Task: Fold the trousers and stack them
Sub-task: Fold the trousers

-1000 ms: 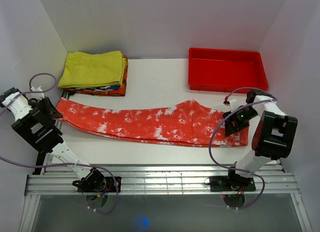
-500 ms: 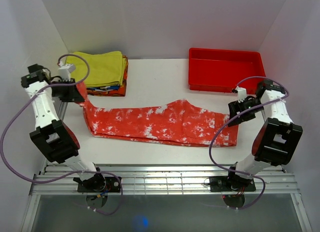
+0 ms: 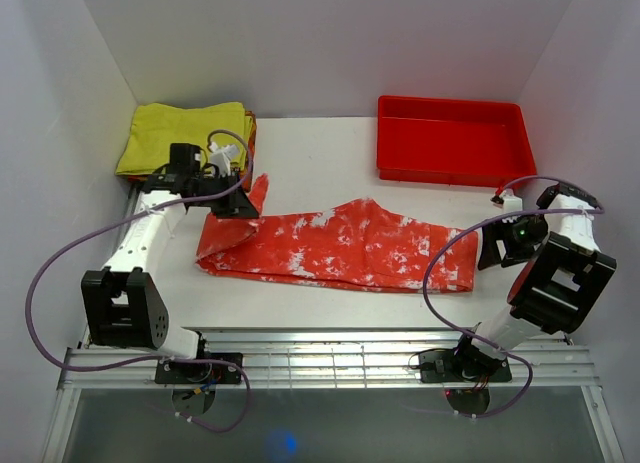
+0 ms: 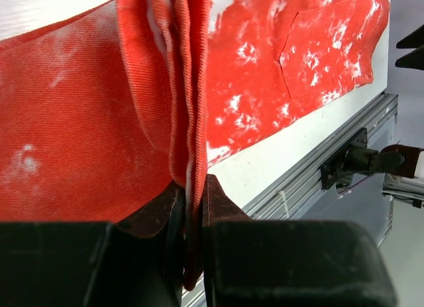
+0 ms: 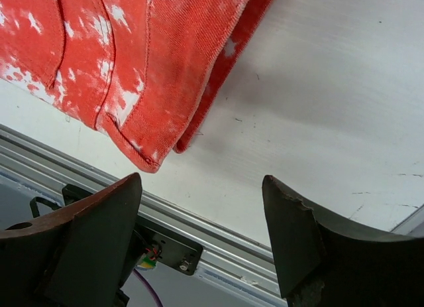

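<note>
Cloth marked the left end of the scene: a yellow pile (image 3: 185, 135) of folded garments lay far to the left of the tray (image 3: 452, 173), level with it at the back of the table (image 3: 320, 153). The left claw (image 3: 230, 201) hung left of the tray and on its near side. Its jaws were clamped on one end of the trousers (image 3: 340, 245). In the wrist view several layers of red-orange cloth stood pinched edge-on between the two black pads (image 4: 165, 214). That end was held above the table, and the cloth sloped down from it to a fold at the garment's left end.

From the fold the trousers lay flat, white blotches all over. They ran along the near side of the tray, from well left of it to a point in front of its right half. A sewn pocket showed toward that right end.

The right claw (image 3: 497, 248) hovered in front of the tray's right end, just past the right edge of the trousers (image 5: 152, 68). Its jaws were spread wide with nothing between them, over bare table near the rail (image 5: 218, 270).
</note>
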Controlling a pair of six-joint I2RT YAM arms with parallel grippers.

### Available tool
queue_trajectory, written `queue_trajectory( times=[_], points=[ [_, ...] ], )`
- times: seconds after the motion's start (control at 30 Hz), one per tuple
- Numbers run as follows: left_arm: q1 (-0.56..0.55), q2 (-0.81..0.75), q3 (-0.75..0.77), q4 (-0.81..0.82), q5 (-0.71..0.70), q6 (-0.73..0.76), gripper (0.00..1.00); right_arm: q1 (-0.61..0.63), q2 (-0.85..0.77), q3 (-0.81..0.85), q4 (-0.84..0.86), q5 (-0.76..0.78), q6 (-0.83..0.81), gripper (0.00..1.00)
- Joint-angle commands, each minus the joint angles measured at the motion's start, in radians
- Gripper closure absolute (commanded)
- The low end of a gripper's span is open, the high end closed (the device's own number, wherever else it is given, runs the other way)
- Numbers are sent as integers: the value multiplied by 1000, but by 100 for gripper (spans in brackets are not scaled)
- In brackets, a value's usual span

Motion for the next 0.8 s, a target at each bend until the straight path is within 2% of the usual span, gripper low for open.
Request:
queue_trajectory(
  times=[0.0,0.13,0.3,0.53,0.77],
  points=[
    [-118,-65,-64,239,-144,-273,100,3,14,-19,10,-39,-7,21],
    [-247,-41,-122,318,-273,-356,100,3,6,-29,17,-39,-6,21],
    [-334,-27,-205,451,-347,-439,100,3,-12,-52,21,-30,-18,21],
    [-457,-13,-289,557,-382,-496,100,3,-6,-60,23,-22,-18,21],
    [-540,56,-280,597,-409,-531,100,3,-4,-69,21,-19,-17,21]
  ],
)
